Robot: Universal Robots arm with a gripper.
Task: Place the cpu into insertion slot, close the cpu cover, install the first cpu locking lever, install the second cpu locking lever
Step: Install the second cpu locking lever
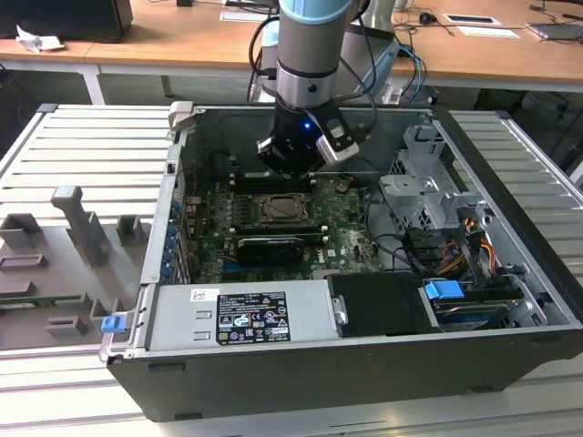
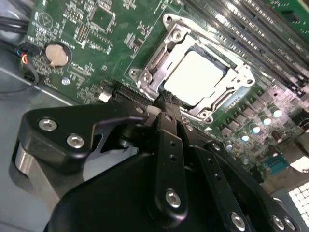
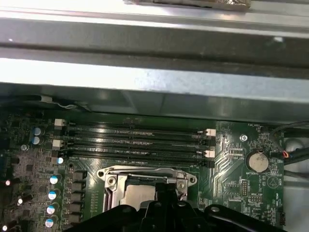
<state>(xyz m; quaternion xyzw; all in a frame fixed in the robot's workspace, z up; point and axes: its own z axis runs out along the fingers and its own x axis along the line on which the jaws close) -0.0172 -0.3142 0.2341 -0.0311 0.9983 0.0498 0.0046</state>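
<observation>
The gripper (image 1: pixel 293 164) was seen inside the open case (image 1: pixel 301 382), held just above the slot (image 1: pixel 279 210) on the board (image 1: pixel 342 228).

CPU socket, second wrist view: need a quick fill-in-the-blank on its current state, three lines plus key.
1. The cpu lies ____ the insertion slot, pale face up.
2. The cpu cover is ____ over the slot, and the chip shows through its square cut-out.
3. The round coin battery sits on the ____ motherboard.

Missing words: inside; closed; green
</observation>
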